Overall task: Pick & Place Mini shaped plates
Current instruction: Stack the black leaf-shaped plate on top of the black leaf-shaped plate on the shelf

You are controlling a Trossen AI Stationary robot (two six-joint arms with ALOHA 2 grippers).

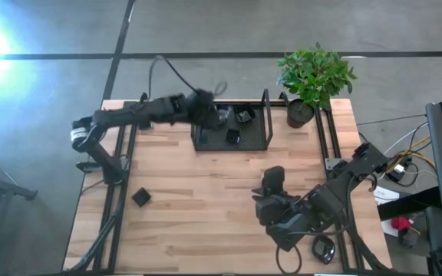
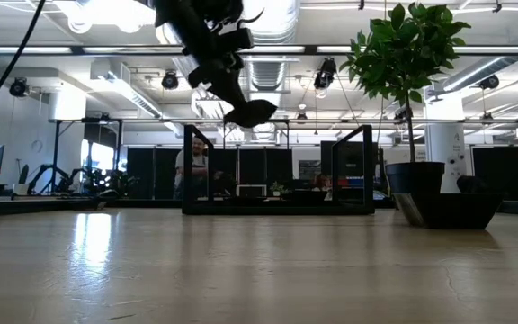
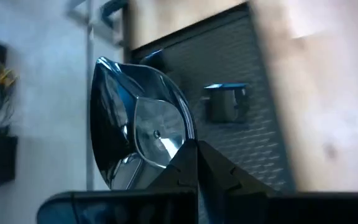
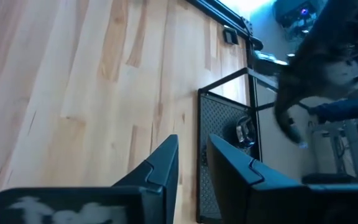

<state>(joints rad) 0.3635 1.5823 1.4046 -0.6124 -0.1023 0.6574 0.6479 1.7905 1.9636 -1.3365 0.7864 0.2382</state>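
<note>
Two arms share this table, and both are moving. Nearest the front edge, the right gripper (image 1: 273,201) hangs over bare wood with nothing between its fingers; the right wrist view shows them close together with a narrow gap, pointed toward the left side of the table, and this arm is moving while the other works. One small square plate (image 1: 141,197) lies alone on the boards toward the left front, well apart from both arms, perhaps set down there already or waiting its turn. Farther back sits the mesh tray (image 1: 206,144) against the far edge, with a few more little plates (image 1: 234,136) lying in it, one near its front wall and others deeper in. Above the tray's left part hovers the left gripper (image 1: 206,107), its fingers pinched tight on the rim of a glossy black plate (image 3: 138,134). The left wrist view shows that plate standing on edge, its hollow face turned to the camera, gripped at the lower rim; the thin lip is likely the only place such narrow fingers can catch a shallow dish. From table height the plate (image 2: 252,112) shows lifted clear above the tray's frame, so it seems to be in transit, though which way cannot be told. Beyond the tray's right corner stands a potted plant (image 1: 313,77).
</note>
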